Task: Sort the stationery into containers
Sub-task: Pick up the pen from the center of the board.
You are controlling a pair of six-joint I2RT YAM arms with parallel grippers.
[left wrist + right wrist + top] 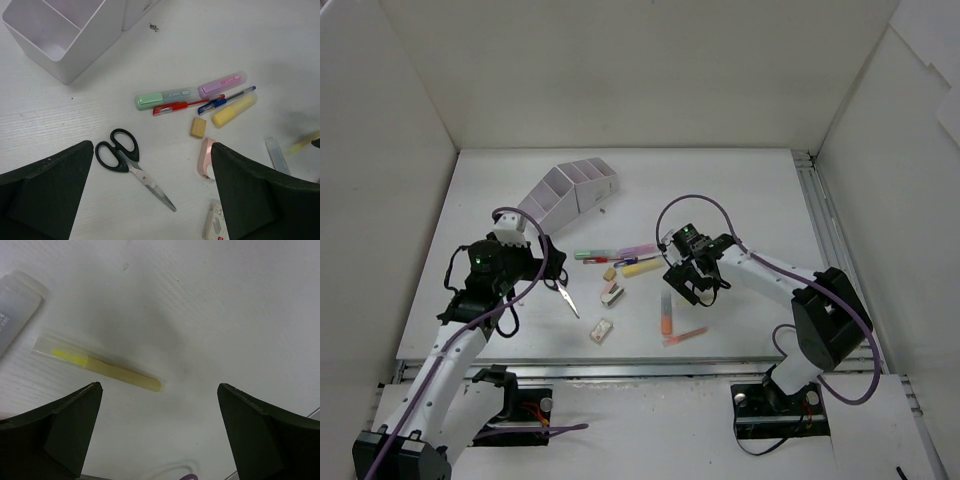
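Overhead, the left claw (542,268) hovers just beside the black-handled scissors (567,299) and the right claw (686,285) hangs over the middle of the table (750,200). The pale organizer (570,190) stands far back, apart from the scattered stationery. Up close, the left wrist view shows the left claw (152,150) spread wide and gripping nothing. The scissors (142,176) lie flat between its fingers, near a green highlighter (167,97), a yellow highlighter (234,110) and a red pen (185,105). The right wrist view reveals a slim yellow stick (100,367) in a clear sleeve under the right claw (160,386), likewise spread and empty.
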